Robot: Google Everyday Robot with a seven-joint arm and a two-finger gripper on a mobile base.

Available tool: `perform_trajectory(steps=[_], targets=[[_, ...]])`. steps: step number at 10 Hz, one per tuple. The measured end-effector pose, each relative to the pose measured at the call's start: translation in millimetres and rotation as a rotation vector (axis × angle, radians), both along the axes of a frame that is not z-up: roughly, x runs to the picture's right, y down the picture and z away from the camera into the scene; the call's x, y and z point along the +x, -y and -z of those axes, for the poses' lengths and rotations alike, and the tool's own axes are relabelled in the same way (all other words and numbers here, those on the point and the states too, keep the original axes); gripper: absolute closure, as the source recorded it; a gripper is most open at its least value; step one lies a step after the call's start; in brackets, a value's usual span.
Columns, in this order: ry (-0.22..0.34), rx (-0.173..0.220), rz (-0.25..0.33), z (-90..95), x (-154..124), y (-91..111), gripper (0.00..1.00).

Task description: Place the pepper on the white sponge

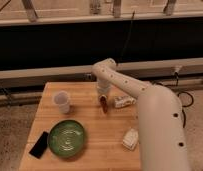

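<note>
My gripper hangs from the white arm over the back middle of the wooden table. It is shut on the pepper, a slim dark red-brown thing that points down from the fingers, just above the table top. The white sponge, a small cream block, lies near the table's right front edge, well in front of and to the right of the gripper. The arm's thick lower part stands close beside the sponge on its right.
A clear bottle with a white label lies just right of the gripper. A translucent cup stands at the left. A green bowl sits front left, with a black phone beside it.
</note>
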State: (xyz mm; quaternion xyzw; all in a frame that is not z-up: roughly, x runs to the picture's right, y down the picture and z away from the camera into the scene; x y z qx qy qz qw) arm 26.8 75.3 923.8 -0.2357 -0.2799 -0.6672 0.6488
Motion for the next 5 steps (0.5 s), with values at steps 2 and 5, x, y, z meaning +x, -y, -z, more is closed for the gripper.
perform_trajectory(steps=[2,5], targets=[[-0.004,0.006,-0.011,2.9,3.6,1.8,1.0],[-0.016,0.003,-0.029,21.6,15.8,-7.9,1.0]])
